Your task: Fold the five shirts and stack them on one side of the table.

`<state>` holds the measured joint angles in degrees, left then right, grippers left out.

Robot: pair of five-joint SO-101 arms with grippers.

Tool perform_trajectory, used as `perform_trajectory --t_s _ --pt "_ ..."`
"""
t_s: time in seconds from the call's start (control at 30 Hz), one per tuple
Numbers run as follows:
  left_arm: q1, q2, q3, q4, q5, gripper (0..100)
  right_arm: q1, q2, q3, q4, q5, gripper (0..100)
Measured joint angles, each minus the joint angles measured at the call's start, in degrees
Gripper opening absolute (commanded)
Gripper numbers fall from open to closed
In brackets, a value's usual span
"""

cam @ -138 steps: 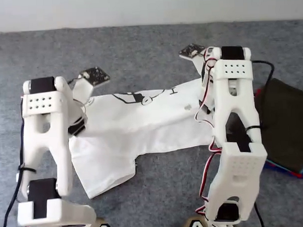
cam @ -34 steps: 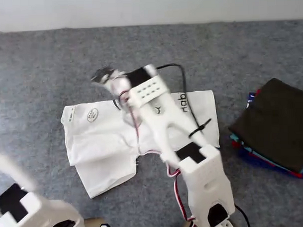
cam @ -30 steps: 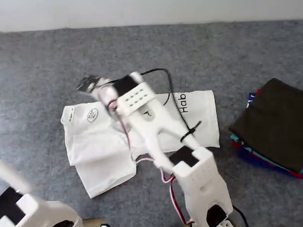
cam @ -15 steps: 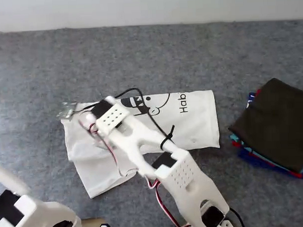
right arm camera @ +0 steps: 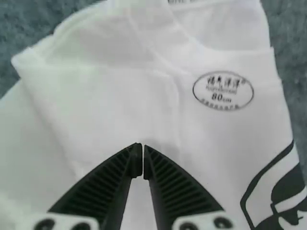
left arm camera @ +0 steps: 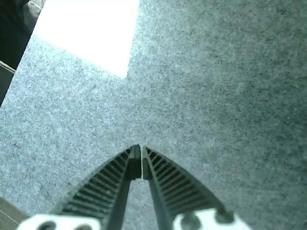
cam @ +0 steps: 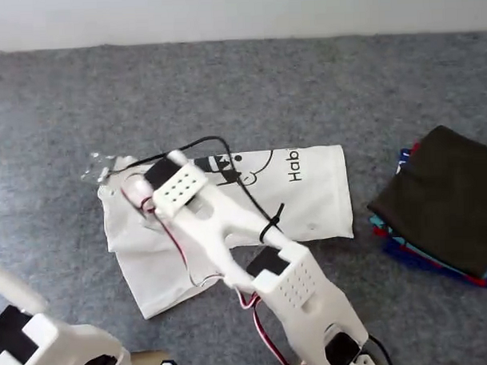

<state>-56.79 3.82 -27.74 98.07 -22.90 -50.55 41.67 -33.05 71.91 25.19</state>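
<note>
High view, grey felt table (cam: 264,94), pale wall (cam: 238,14), left fingers (left arm camera: 115,178) closed, right fingers (right arm camera: 112,184) closed over shirt (right arm camera: 96,105)

High view: fixed, overhead, looking down across the worktop (cam: 304,84). Left wrist: close, facing grey worktop. Right wrist: close above the shirt (right arm camera: 120,96), shared with high view.

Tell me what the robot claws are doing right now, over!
Left claw shut, over bare carpet. Right claw shut, over the white shirt. Shirt partly folded, apart from the folded stack. Right arm across it.
</note>
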Motion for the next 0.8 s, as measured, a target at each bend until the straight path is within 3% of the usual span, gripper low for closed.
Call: perform_trajectory --t_s 0.43,0.8 --pt "0.0 0.0 0.0 0.0 -0.2 2 0.8 6.2 -0.4 -19.4 0.0 1.4" --pt "0.0 0.0 0.0 0.8 -0.2 2 0.8 1.6 -0.6 -13.9 0.0 1.7"
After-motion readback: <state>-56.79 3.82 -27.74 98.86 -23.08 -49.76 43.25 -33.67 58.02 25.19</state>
